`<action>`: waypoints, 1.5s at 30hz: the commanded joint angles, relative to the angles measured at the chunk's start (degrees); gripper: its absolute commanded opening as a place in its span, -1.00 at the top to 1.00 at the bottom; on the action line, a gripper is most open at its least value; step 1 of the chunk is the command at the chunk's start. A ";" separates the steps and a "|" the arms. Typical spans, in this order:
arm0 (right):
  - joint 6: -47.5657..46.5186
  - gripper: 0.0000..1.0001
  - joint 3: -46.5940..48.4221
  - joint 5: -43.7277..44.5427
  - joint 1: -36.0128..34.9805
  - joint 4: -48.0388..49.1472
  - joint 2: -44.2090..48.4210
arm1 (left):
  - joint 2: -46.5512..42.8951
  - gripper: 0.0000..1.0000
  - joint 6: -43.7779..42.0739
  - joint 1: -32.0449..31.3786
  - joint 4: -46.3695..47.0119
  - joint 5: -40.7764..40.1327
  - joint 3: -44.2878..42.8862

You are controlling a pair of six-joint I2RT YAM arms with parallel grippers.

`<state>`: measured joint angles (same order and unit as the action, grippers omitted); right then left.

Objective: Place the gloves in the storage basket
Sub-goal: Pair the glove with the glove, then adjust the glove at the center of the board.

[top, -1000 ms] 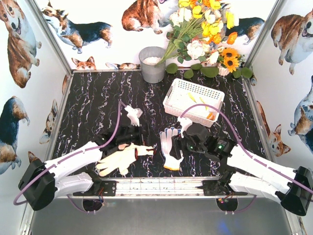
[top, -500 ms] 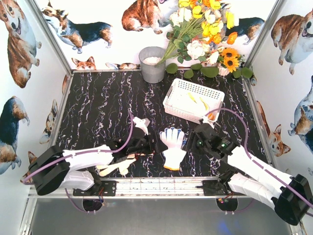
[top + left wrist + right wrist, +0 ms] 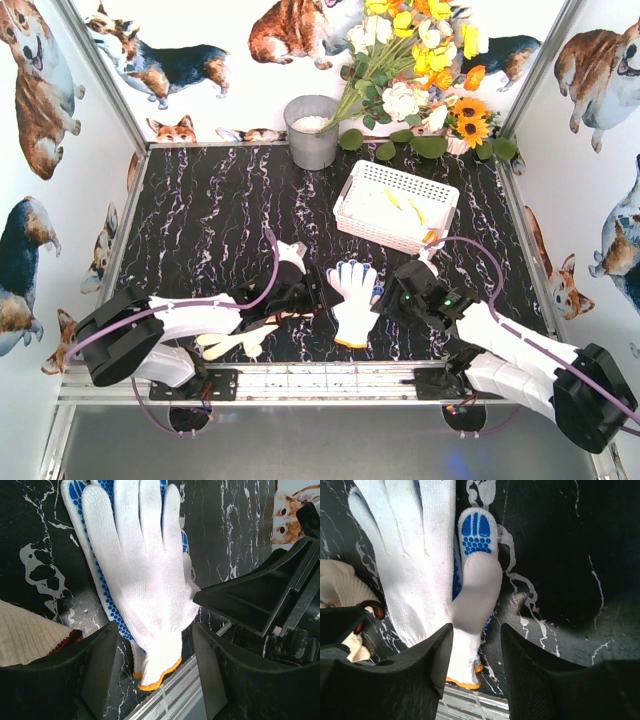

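Far left first: the cream glove with the red-edged cuff sits half under the left arm, right by the front rail. If that arm swings off carelessly, we figure it drags the glove along or shoves it onto the rail.

Next is the left gripper. Its jaws are apart beside the left edge of the white dotted gloves' palm, so nothing is pinched yet. Those gloves lie flat on the black marble tabletop, and they look like a stacked pair: plain side up, blue dots peeking out underneath. A shallow pinch probably catches only the top one and the pair splits.

The right gripper is also apart, framing the thumb and cuff of the same gloves from the other side. That's our biggest worry: two claws crowding one pair, so the fingers could knock together or we get a tug-of-war on stretchy knit.

The storage basket is behind and to the right, only a small gap from the gloves, with something white and yellow already in it. A floppy glove could snag on its rim or drape over the wall.
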<state>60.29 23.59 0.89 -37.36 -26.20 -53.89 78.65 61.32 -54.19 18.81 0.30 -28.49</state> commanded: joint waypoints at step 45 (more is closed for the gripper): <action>-4.18 1.00 2.27 3.07 0.54 12.60 -2.29 | 7.90 1.00 -2.52 -0.21 4.07 -5.31 -2.55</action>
<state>57.65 22.87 1.80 -37.06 -16.16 -57.82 87.33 60.36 -54.19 23.75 -3.66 -29.17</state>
